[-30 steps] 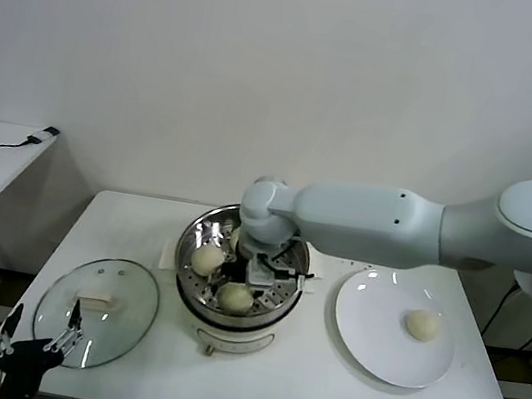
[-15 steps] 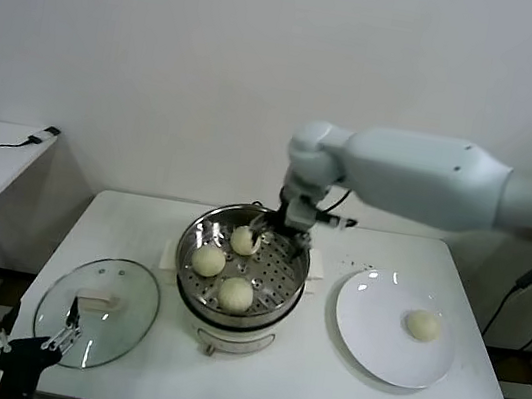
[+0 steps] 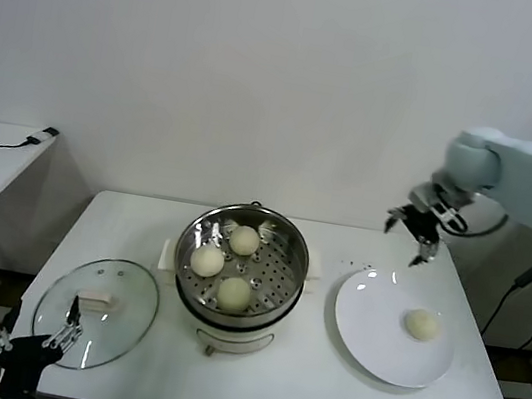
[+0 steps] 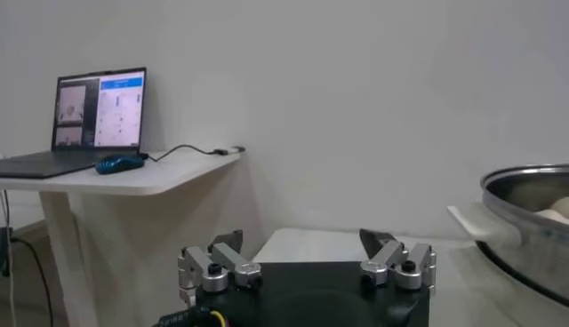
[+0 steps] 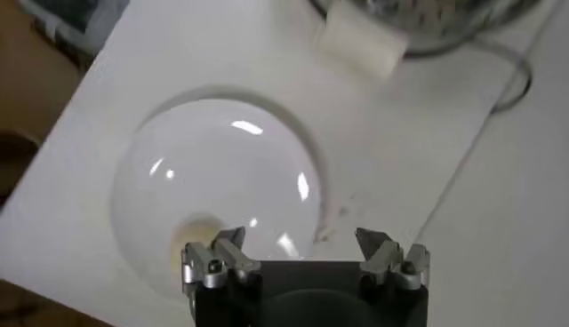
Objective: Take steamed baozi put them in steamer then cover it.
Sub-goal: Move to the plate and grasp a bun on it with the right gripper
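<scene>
Trouble could have come if the wide-open, empty right gripper [image 3: 422, 236], high above the white plate [image 3: 366, 332], squashed or rolled away the last baozi [image 3: 421, 324] there, while three sat in the steamer [image 3: 277, 287].

My head camera looks down across the table [image 3: 317, 390]. My right wrist camera looks down on the plate [image 5: 222, 178], also in head view; my left looks level past the steamer [image 4: 533, 222].

light: bright, even | glare: plate [image 5: 222, 187] | right wrist view blurred
</scene>
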Controlling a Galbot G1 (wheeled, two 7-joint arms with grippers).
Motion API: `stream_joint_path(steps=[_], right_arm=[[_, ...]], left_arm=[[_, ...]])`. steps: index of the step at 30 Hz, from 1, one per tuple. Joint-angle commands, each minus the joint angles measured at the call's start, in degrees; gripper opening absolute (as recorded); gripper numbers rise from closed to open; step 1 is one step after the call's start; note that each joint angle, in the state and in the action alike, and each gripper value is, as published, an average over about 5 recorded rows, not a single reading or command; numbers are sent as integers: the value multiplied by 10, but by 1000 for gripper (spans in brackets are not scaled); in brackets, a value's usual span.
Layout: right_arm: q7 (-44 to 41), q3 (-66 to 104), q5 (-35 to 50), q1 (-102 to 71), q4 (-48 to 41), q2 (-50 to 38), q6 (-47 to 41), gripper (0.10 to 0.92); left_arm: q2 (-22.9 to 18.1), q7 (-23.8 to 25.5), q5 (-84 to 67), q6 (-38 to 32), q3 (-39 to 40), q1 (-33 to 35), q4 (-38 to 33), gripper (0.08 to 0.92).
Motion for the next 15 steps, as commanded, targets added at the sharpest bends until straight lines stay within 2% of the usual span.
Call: stream_joint_path(steps=[1,15], right_arm=[[8,74,-12,-159,-37,-130,-103,823],[46,239,-96,-342,-135,-75,-121,823]], left_arm=[[-3,1,1,3,1,-1,0,823],[-15,2,14,2,4,3,0,823]])
